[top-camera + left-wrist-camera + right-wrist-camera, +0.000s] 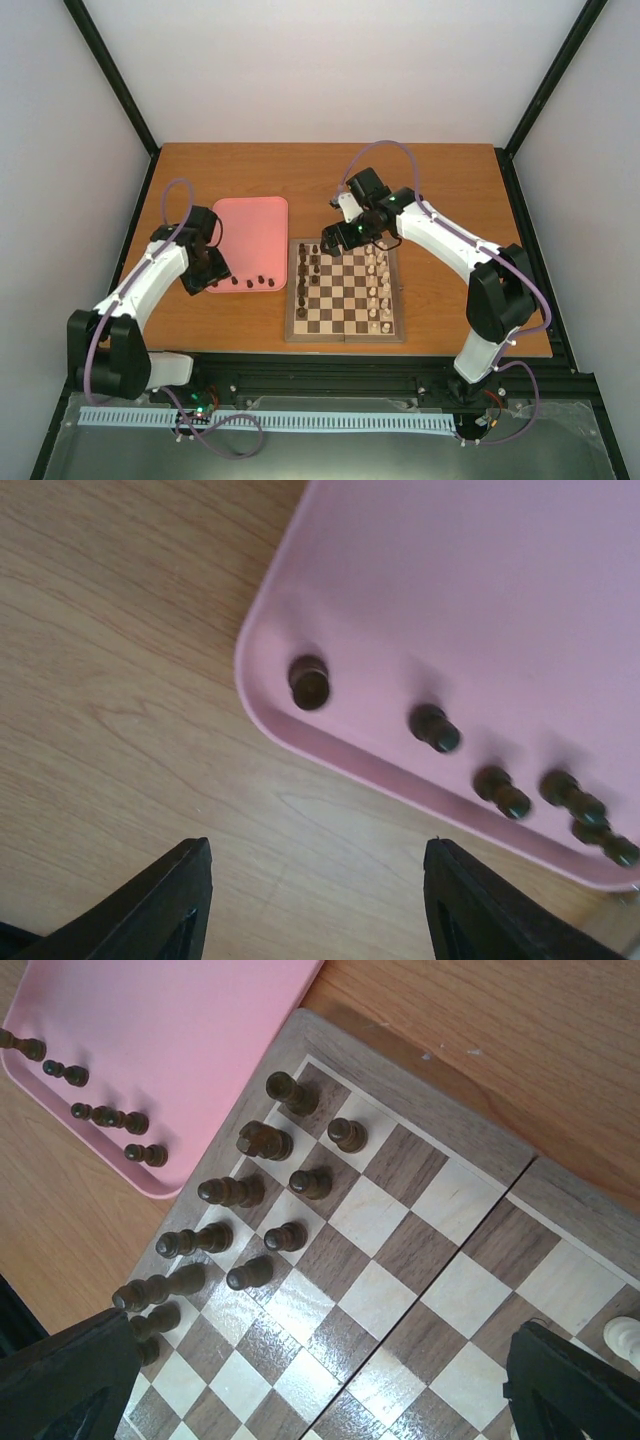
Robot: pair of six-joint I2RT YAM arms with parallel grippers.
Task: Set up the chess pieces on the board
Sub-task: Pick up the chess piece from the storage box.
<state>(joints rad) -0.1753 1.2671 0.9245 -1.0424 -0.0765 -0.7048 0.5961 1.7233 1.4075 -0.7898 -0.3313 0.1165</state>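
Observation:
The board (345, 335) lies in front of the right arm. Several dark chess pieces (270, 1140) stand in two files along its left side (308, 275). More dark pieces (435, 728) stand near the front edge of the pink tray (480, 600), also seen in the top view (250, 281). My left gripper (320, 880) is open over bare wood just outside the tray's near corner, with nothing between its fingers. My right gripper (320, 1390) hovers wide open over the board's far left part (333, 238), holding nothing.
Cream-white pieces (378, 290) fill the board's right side; one shows at the right wrist view's edge (625, 1335). The tray (250, 225) sits left of the board, close to its border. Black frame posts bound the wooden table.

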